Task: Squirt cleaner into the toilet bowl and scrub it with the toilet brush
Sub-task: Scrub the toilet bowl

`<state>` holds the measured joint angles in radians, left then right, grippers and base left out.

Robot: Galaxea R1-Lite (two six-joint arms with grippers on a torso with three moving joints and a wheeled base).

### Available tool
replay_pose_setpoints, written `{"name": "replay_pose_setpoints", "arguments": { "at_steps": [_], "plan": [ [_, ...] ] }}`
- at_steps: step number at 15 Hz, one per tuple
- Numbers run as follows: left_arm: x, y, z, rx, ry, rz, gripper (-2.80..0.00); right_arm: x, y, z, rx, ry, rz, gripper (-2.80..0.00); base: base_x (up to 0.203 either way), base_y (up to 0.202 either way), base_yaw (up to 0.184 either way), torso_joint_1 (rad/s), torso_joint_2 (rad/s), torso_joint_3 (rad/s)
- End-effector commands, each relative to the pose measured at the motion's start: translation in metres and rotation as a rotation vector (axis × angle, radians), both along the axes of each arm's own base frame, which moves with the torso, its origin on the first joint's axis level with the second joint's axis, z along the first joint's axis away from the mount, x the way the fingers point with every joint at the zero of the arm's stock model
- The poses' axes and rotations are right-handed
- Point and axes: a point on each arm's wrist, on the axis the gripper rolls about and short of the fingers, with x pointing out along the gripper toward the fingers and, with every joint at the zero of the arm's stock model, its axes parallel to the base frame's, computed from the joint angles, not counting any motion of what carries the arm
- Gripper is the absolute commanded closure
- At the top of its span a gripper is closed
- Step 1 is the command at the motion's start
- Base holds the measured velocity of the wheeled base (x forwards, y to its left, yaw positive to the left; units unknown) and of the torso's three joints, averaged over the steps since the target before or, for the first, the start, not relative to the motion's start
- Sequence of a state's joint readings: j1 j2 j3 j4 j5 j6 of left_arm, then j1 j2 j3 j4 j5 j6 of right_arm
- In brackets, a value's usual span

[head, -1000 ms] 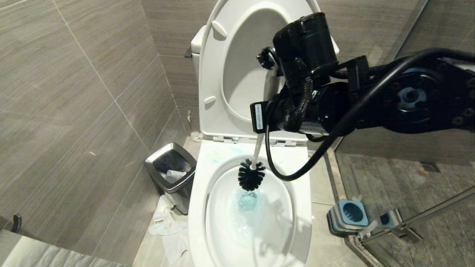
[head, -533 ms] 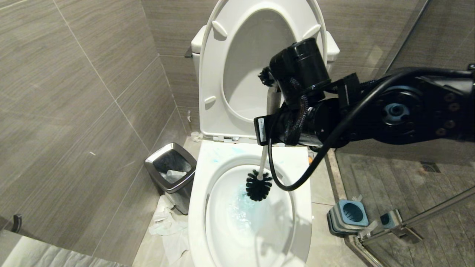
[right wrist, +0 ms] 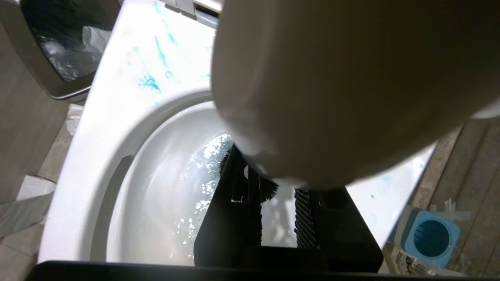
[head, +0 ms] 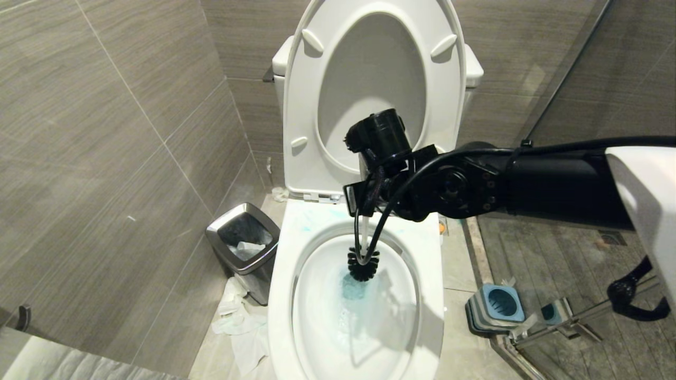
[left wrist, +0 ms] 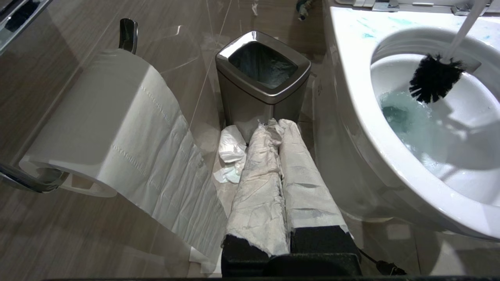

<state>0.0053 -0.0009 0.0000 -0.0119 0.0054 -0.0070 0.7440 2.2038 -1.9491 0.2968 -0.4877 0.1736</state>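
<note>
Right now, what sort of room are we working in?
A tiled bathroom, probably in a home or hotel: white toilet bowl, toilet paper roll on its holder, and a steel-rimmed bin beside the toilet.

Glossy white ceramic toilet bowl point(head: 280, 295), brushed-metal bin point(head: 244, 248), soft paper roll point(left wrist: 101, 128).

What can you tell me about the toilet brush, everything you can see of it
The toilet brush is a slim stick with a thin pale handle and a round head of dark bristles. It hangs head-down and slightly tilted inside the toilet bowl, near the back wall, the bristles just above or at the blue-tinted water. The right gripper is shut on the handle's upper part, hiding the top end. The bristles look wet and intact.
</note>
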Motion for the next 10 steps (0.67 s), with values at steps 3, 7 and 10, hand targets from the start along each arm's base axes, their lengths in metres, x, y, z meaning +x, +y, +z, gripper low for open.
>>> {"name": "replay_pose_setpoints", "arguments": {
  "at_steps": [3, 7, 10],
  "plan": [
    [0.001, 0.000, -0.002, -0.001, 0.008, 0.002, 0.00, 0.018, 0.017, -0.031, -0.033, -0.020, 0.018, 0.00, 0.000, 0.000, 0.000, 0.000, 0.00, 0.000],
    [0.001, 0.000, -0.002, -0.001, 0.008, 0.002, 0.00, 0.024, 0.022, -0.040, -0.052, -0.046, 0.036, 0.00, 0.000, 0.000, 0.000, 0.000, 0.00, 0.000],
    [0.001, 0.000, -0.002, -0.001, 0.007, 0.002, 0.00, 0.018, 0.031, -0.043, -0.050, -0.045, 0.058, 0.00, 0.000, 0.000, 0.000, 0.000, 0.00, 0.000]
  ]
}}
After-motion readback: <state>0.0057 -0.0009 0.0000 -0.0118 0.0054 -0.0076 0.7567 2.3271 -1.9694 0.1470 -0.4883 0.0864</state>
